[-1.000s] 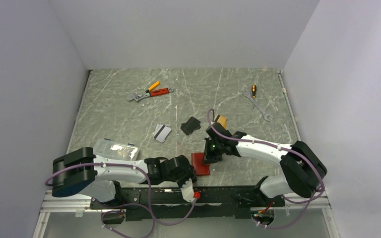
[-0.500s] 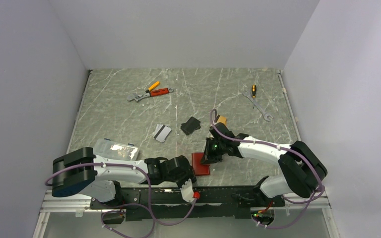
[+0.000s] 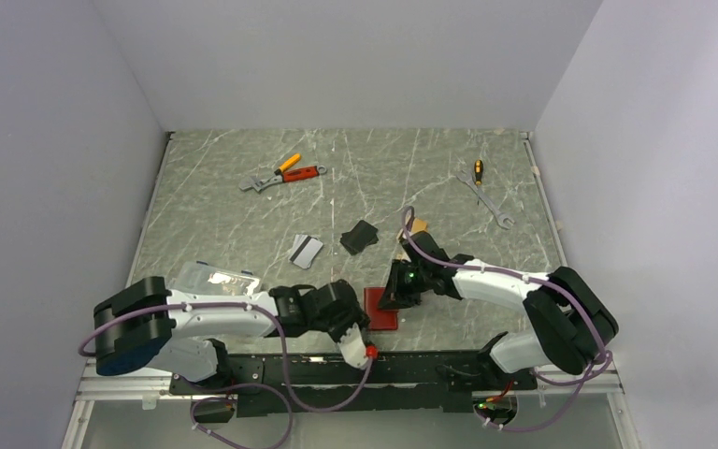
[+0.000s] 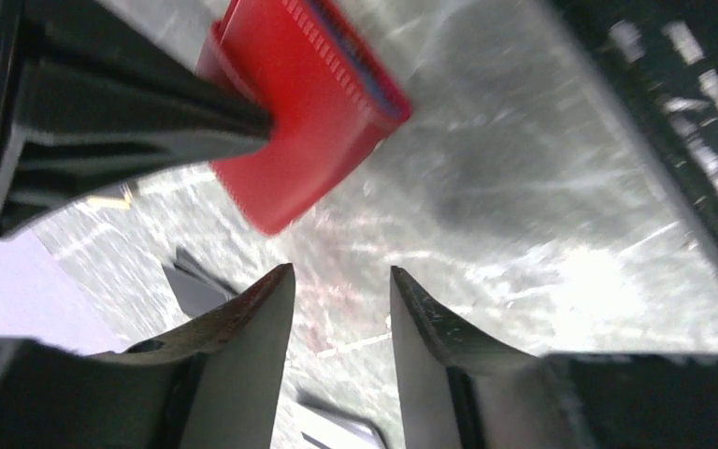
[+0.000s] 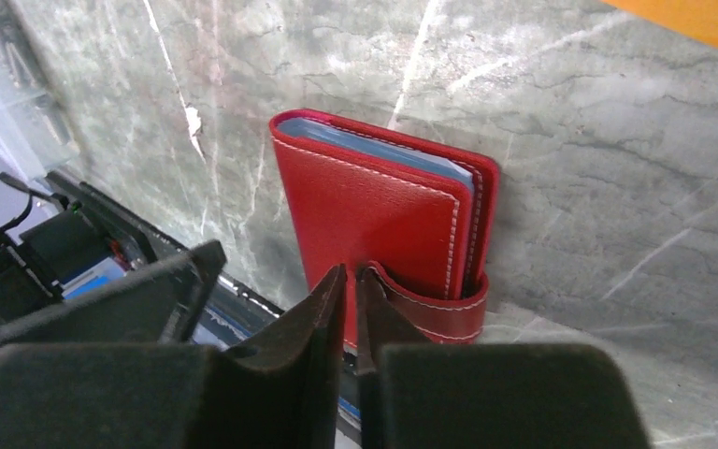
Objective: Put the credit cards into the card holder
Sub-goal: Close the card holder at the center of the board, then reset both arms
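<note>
Your right claw [image 5: 351, 282] is down at the red card holder [image 5: 374, 215], and your left claw [image 4: 341, 299] hangs open just beside it.

The holder lies folded on the marble table [image 3: 243, 206] near the front edge, between your two claws. Your right fingers are drawn almost together at its snap tab, but whether they actually pinch the leather I can't tell from here. Your left fingers stand apart, gripping nothing, with the holder just beyond their tips. A silver-white card [image 3: 305, 250] lies out on the table, well apart from the holder. An orange card [image 3: 419, 226] peeks out behind your right wrist.
</note>
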